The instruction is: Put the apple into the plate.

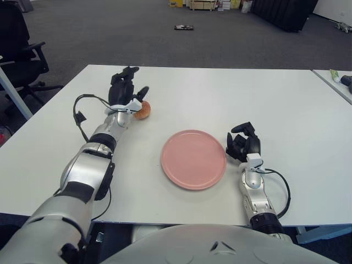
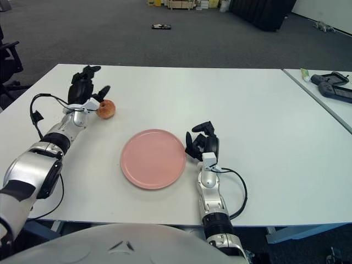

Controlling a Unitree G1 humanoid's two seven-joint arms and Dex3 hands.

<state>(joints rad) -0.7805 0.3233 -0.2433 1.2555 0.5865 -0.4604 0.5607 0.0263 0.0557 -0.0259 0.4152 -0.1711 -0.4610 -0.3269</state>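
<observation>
A red-yellow apple (image 1: 143, 111) sits on the white table (image 1: 220, 93), left of centre and behind the plate. A round pink plate (image 1: 193, 159) lies empty near the table's front edge. My left hand (image 1: 125, 91) is right at the apple's left side with its fingers spread upward; its thumb reaches over the apple, and the hand does not grasp it. My right hand (image 1: 243, 144) shows just right of the plate's rim with its fingers curled, holding nothing.
A black office chair (image 1: 19, 49) stands off the table's left side. A second table at the right carries a tube and a dark device (image 2: 330, 82). A small dark object (image 1: 183, 27) lies on the carpet far behind.
</observation>
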